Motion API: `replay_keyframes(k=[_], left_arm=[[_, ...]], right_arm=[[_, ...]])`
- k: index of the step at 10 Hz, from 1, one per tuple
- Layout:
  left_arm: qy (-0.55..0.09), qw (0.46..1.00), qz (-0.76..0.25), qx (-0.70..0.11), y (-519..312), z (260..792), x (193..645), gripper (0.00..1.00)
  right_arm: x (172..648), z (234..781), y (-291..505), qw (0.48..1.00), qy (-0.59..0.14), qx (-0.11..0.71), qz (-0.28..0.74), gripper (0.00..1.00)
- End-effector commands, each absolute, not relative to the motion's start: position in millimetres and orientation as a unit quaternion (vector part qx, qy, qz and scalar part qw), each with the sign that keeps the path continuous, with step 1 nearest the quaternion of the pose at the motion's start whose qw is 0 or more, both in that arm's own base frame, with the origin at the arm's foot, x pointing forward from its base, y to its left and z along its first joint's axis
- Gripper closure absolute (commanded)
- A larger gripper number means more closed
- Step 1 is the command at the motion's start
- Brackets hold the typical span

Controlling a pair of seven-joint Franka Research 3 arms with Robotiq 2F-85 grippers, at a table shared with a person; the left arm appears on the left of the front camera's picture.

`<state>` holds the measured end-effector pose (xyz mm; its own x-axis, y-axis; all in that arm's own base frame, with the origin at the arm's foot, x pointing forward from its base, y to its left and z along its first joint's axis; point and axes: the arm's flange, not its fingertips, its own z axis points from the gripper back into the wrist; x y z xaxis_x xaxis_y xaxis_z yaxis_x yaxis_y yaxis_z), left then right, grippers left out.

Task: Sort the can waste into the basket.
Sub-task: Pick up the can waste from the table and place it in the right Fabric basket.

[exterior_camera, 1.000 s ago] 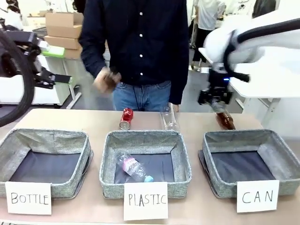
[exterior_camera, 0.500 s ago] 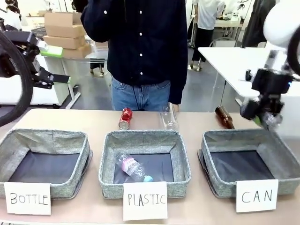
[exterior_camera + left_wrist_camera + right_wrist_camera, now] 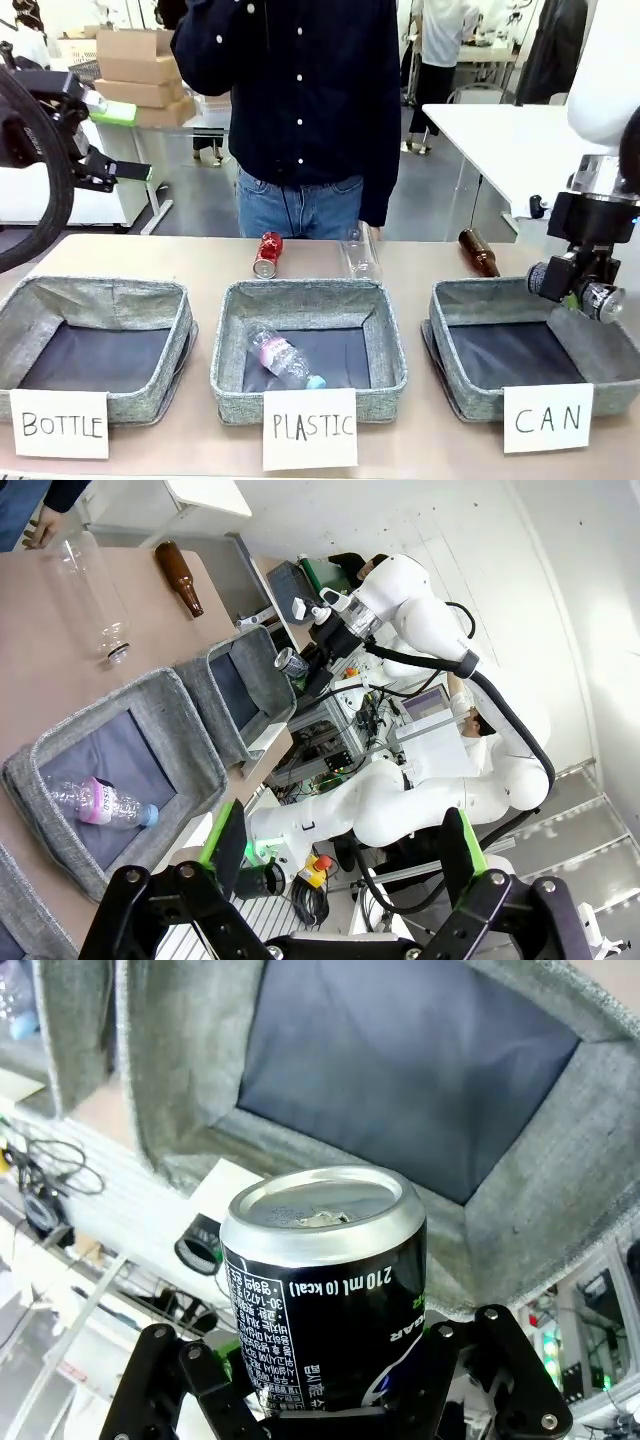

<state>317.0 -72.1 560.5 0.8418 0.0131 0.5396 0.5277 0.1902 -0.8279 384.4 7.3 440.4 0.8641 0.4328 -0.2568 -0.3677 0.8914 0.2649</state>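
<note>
The small metal can (image 3: 325, 1290) in the right wrist view is black with white print and a silver top. The rectangular woven-fabric basket (image 3: 600, 345) signed "CAN" is mottled grey with a dark navy lining; its white paper sign (image 3: 548, 418) carries black handwriting. The two like grey baskets (image 3: 385, 345) (image 3: 100, 295) bear white signs reading "PLASTIC" and "BOTTLE". A small red metal can (image 3: 268, 254) lies on the pale tan surface (image 3: 200, 260), and a brown glass bottle (image 3: 480, 250) too. The clear plastic bottle (image 3: 283, 360) in the middle basket has a pink label and a light blue cap. The right pincer (image 3: 583, 290) is black, with green pads; the left pincer (image 3: 340, 865) likewise.
</note>
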Motion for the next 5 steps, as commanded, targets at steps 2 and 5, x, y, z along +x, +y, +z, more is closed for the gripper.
replay_keyframes(k=[2, 5], left_arm=[[-0.230, 0.729, -0.180, -0.619, -73.0, 560.9, 317.3, 0.00], [-0.230, 0.729, -0.180, -0.619, -73.0, 560.9, 317.3, 0.00]], right_arm=[[394.1, 446.8, -0.3, 0.956, 0.168, 0.107, 0.217, 0.25], [396.4, 447.3, -1.2, 0.957, 0.162, 0.113, 0.211, 0.00]])
